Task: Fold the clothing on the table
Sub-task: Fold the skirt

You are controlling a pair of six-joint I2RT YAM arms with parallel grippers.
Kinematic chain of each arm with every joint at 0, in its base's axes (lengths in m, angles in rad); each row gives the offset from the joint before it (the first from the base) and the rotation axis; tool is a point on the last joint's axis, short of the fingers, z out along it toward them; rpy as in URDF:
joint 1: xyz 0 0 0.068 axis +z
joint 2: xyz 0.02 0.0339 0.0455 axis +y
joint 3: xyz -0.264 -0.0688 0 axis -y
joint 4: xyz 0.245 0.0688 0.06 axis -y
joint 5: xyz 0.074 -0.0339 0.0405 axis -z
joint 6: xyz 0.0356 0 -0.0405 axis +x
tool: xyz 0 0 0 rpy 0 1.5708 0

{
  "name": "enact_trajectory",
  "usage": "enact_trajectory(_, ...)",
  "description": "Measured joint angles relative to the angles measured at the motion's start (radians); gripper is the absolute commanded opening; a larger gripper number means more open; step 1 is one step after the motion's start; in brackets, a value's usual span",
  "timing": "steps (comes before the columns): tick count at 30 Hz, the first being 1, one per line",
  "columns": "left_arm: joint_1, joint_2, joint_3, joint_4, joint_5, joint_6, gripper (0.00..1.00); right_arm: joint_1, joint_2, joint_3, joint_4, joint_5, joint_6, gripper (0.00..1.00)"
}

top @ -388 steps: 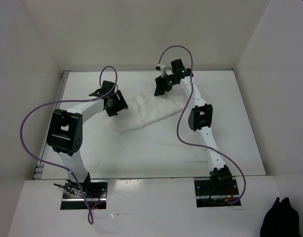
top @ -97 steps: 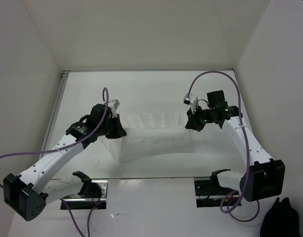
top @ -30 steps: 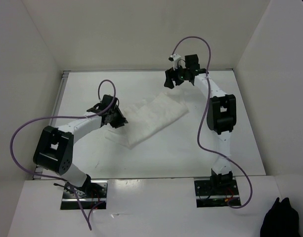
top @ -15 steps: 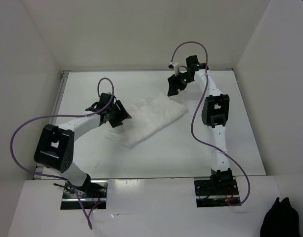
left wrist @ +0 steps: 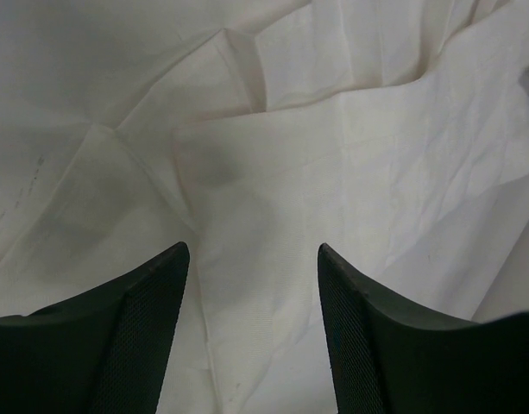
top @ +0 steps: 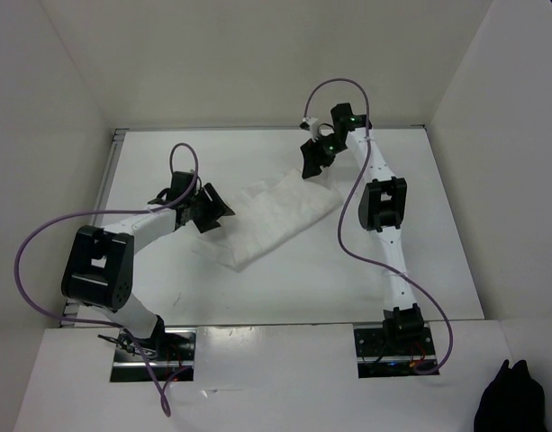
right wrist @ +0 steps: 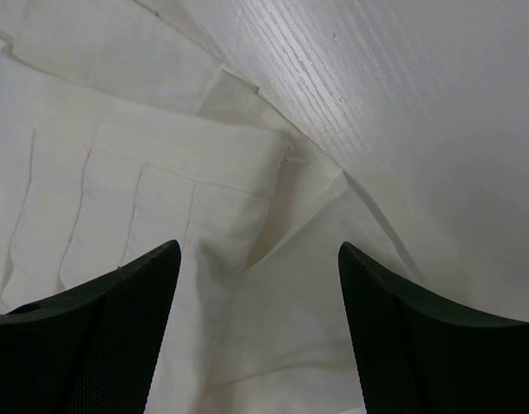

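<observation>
The white clothing (top: 280, 214) lies folded as a slanted strip in the middle of the table (top: 257, 292). My left gripper (top: 214, 211) hovers over its left end, open, with wrinkled cloth (left wrist: 333, 172) showing between the fingers and nothing held. My right gripper (top: 313, 165) stands open above the far right end; its view shows a pleated fold (right wrist: 143, 164) and a corner of cloth (right wrist: 316, 285) below the parted fingers, beside bare tabletop (right wrist: 437, 103).
White upright walls (top: 59, 108) close in the table on the left, back and right. A metal rail (top: 104, 193) runs along the left edge. Purple cables (top: 41, 243) loop off both arms. A black object (top: 510, 405) sits at the bottom right, off the table.
My left gripper has opened and let go of the cloth's left end, shifting slightly back. My right gripper has come down and leftwards toward the cloth's far right end.
</observation>
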Motion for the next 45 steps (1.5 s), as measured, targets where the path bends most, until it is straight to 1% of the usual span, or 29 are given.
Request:
enact_trajectory(7,0.0,0.036,0.0,0.04,0.032,-0.001,0.63,0.003,0.001,0.019,-0.02,0.001,0.0,0.71)
enact_trajectory(8,0.0,0.042,0.0,0.042,0.034,-0.001,0.63,0.003,0.002,0.019,-0.023,0.001,-0.001,0.71)
enact_trajectory(9,0.0,0.047,0.0,0.044,0.035,-0.001,0.6,0.004,0.002,0.019,-0.027,0.001,-0.002,0.71)
enact_trajectory(12,0.0,0.059,0.0,0.048,0.039,-0.001,0.58,0.007,0.007,0.026,-0.036,0.001,-0.002,0.71)
enact_trajectory(13,0.0,0.062,0.0,0.05,0.039,-0.001,0.55,0.009,0.011,0.03,-0.04,0.001,-0.003,0.71)
enact_trajectory(14,0.0,0.065,0.0,0.05,0.039,0.0,0.54,0.011,0.015,0.034,-0.042,0.001,-0.003,0.71)
enact_trajectory(17,0.0,0.07,0.0,0.05,0.039,-0.001,0.52,0.02,0.032,0.049,-0.057,0.001,-0.006,0.7)
enact_trajectory(18,0.0,0.072,0.0,0.05,0.039,-0.001,0.52,0.024,0.038,0.056,-0.059,0.002,-0.007,0.69)
enact_trajectory(20,0.0,0.076,0.0,0.056,0.039,-0.001,0.49,0.03,0.051,0.071,-0.065,0.001,-0.01,0.62)
enact_trajectory(23,-0.003,0.086,0.0,0.061,0.039,-0.003,0.36,0.039,0.071,0.095,-0.079,0.001,-0.011,0.56)
enact_trajectory(24,-0.003,0.09,0.0,0.061,0.039,-0.003,0.26,0.041,0.077,0.104,-0.082,0.001,-0.011,0.52)
enact_trajectory(25,-0.004,0.091,0.0,0.061,0.039,-0.003,0.19,0.043,0.083,0.113,-0.087,0.001,-0.011,0.45)
enact_trajectory(27,-0.006,0.093,0.0,0.061,0.039,-0.003,0.1,0.045,0.086,0.122,-0.092,0.005,-0.009,0.39)
enact_trajectory(28,-0.006,0.093,0.0,0.061,0.04,-0.003,0.04,0.046,0.088,0.131,-0.094,0.007,-0.005,0.36)
enact_trajectory(29,-0.006,0.093,0.0,0.06,0.039,0.0,0.01,0.046,0.088,0.139,-0.096,0.009,-0.003,0.35)
enact_trajectory(32,-0.007,0.093,0.001,0.055,0.037,0.001,0.0,0.046,0.088,0.168,-0.1,0.019,0.018,0.31)
enact_trajectory(33,-0.007,0.093,0.001,0.053,0.035,0.002,0.0,0.046,0.088,0.177,-0.1,0.025,0.029,0.28)
enact_trajectory(34,-0.007,0.092,0.001,0.05,0.034,0.003,0.0,0.044,0.088,0.18,-0.1,0.029,0.04,0.25)
enact_trajectory(35,-0.007,0.092,0.001,0.045,0.032,0.004,0.0,0.04,0.086,0.18,-0.101,0.034,0.048,0.16)
enact_trajectory(37,-0.007,0.089,0.001,0.038,0.031,0.007,0.0,0.037,0.077,0.16,-0.1,0.039,0.066,0.1)
enact_trajectory(41,-0.008,0.06,0.001,0.019,0.031,0.026,0.0,0.026,0.011,0.018,-0.099,0.045,0.087,0.01)
enact_trajectory(44,-0.01,0.019,0.0,0.003,0.032,0.031,0.0,0.014,-0.078,-0.163,-0.095,0.049,0.087,0.0)
enact_trajectory(45,-0.013,0.005,-0.001,-0.003,0.032,0.034,0.0,0.011,-0.121,-0.248,-0.08,0.051,0.087,0.0)
